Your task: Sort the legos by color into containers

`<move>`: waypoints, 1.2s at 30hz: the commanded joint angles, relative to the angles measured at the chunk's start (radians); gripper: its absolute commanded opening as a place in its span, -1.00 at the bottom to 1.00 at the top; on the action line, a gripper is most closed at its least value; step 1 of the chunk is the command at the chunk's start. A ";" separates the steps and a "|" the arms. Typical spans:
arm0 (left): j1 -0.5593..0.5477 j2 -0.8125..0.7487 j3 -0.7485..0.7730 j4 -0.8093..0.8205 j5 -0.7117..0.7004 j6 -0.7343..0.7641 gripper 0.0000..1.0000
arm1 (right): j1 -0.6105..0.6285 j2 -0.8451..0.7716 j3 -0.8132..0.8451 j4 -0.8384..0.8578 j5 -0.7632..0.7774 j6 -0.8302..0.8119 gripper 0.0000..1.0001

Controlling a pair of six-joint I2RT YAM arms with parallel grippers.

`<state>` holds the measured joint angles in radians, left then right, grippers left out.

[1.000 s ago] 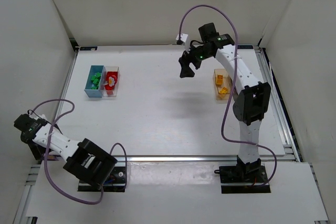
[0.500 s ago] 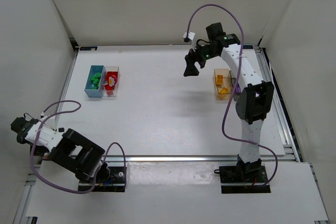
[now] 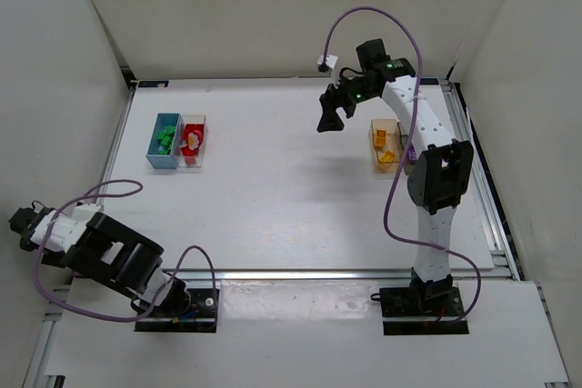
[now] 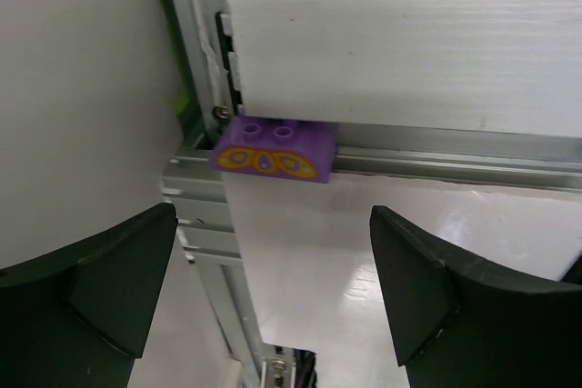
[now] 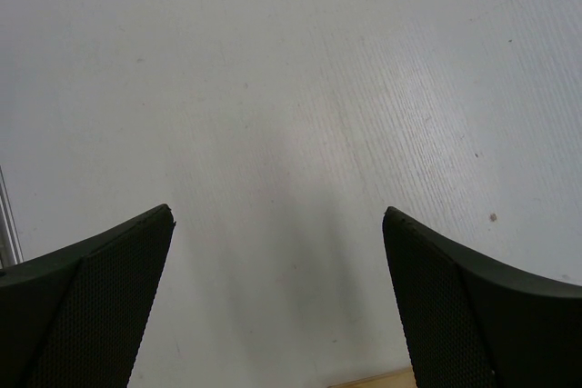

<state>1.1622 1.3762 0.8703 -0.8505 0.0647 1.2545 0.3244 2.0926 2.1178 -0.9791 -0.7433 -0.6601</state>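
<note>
A purple lego [image 4: 273, 149] with a yellow pattern lies on the metal frame rail at the table's left edge, seen only in the left wrist view. My left gripper [image 4: 273, 302] is open and empty, a little short of the lego; in the top view it [image 3: 20, 222] hangs off the table's left side. A blue bin [image 3: 165, 141] holds green legos and a clear bin [image 3: 193, 141] holds red ones. An orange bin [image 3: 384, 145] holds yellow legos. My right gripper [image 3: 327, 120] is open and empty above bare table [image 5: 277, 302]. The dark grey bin is hidden.
The white table [image 3: 273, 188] has metal frame rails [image 4: 436, 165] along its edges. White walls [image 3: 64, 88] enclose the left, back and right sides. The right arm [image 3: 436, 179] stands beside the orange bin. A purple cable [image 3: 100, 190] loops off the left arm.
My left arm has swung further left and out past the table's edge. My right gripper shifted slightly right and back, then held still.
</note>
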 commanded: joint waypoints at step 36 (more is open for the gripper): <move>0.048 0.136 -0.070 0.248 -0.020 -0.032 0.87 | 0.005 0.083 0.172 -0.069 0.009 0.007 0.98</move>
<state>1.2026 1.5021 0.7784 -0.6102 0.0414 1.2312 0.3225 2.1674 2.2440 -1.0306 -0.7319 -0.6468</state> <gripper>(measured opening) 0.940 0.989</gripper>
